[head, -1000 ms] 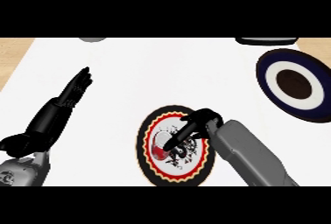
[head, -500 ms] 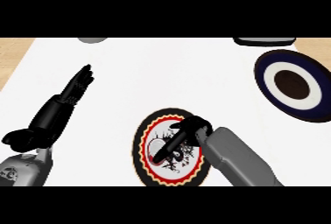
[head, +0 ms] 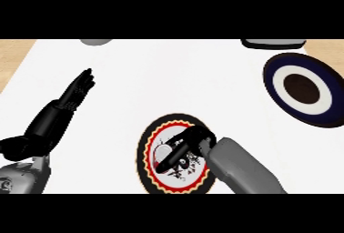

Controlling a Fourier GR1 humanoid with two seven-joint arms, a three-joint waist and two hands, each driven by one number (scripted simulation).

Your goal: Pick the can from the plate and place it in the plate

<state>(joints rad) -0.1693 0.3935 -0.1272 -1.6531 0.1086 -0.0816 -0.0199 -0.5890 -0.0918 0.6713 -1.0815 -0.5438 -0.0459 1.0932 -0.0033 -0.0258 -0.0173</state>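
On the white worktop the right hand lies over the red-rimmed plate, its fingers curled, seemingly round the mostly hidden can, with the dark blue plate well off to its right; the left hand rests open, farther away.

Right hand sits over the round black-rimmed plate with red and yellow ring, fingers curled down toward its centre, grey forearm running in from below. Left hand is well left of that plate, fingers straight, pointing up.

can on near plate
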